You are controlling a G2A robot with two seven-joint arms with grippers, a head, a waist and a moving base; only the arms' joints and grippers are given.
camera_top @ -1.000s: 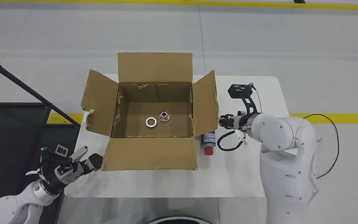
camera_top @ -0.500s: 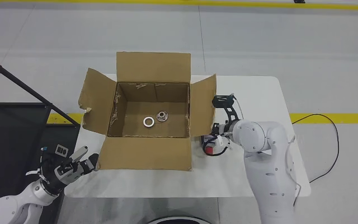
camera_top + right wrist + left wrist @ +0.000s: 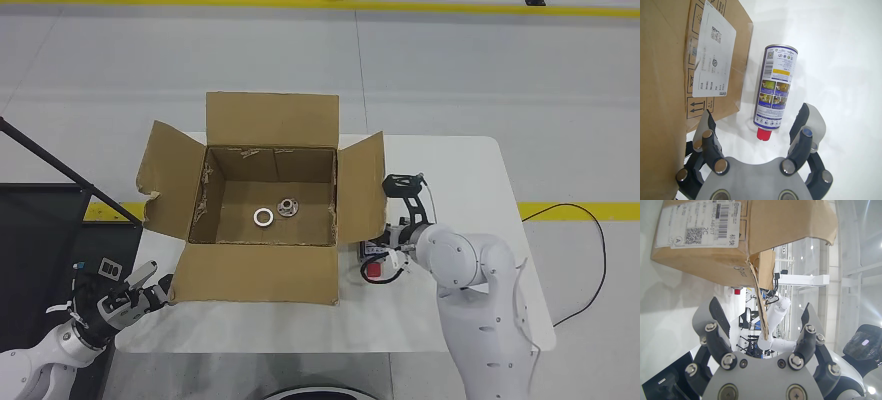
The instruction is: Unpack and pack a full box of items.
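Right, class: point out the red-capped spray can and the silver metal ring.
Red-capped spray can (image 3: 775, 89): right wrist view, on its printed label.
Silver metal ring (image 3: 258, 216): top view, on its rim.

Box (image 3: 255, 275) was plain brown cardboard, its label (image 3: 713, 62) white with black print. Spray can (image 3: 775, 85) was white with dark blue bands and small photo panels, cap (image 3: 763, 135) red. Table (image 3: 450, 160) white. Ring (image 3: 264, 215) pale silver. Floor (image 3: 500, 70) grey, stripe (image 3: 585, 210) yellow.

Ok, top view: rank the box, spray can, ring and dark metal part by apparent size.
1. box
2. spray can
3. ring and dark metal part: they look about alike, so unranked.
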